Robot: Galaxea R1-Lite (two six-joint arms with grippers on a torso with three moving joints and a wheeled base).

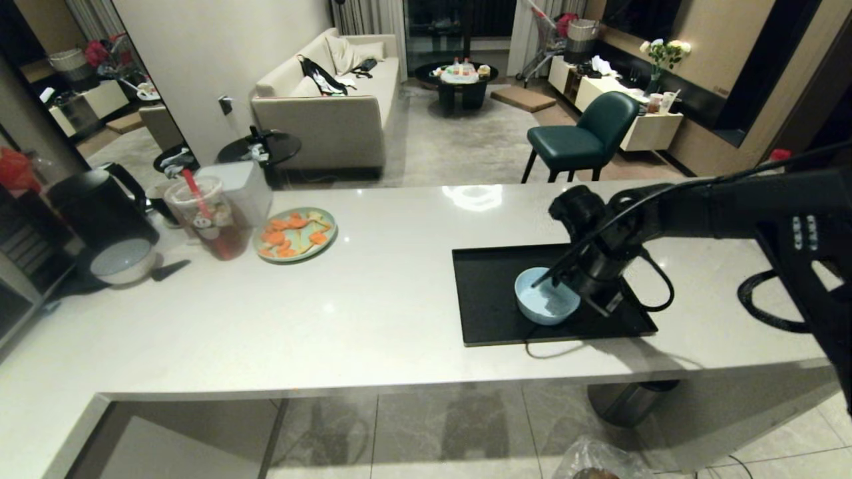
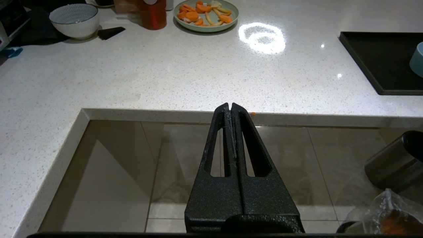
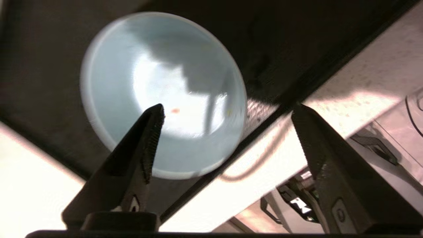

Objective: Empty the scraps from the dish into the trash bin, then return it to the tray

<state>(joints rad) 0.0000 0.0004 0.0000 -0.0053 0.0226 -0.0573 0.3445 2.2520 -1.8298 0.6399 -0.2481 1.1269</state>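
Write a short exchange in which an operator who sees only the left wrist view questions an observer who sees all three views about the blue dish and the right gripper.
Operator: I see only a sliver of the dish on the tray. Is the right gripper holding it?
Observer: No. Its fingers stand wide apart just above the dish, one over the inside and one past the rim, clamping nothing.
Operator: Are any scraps in the dish?
Observer: Only a tiny orange speck near the bottom; otherwise the inside looks bare.
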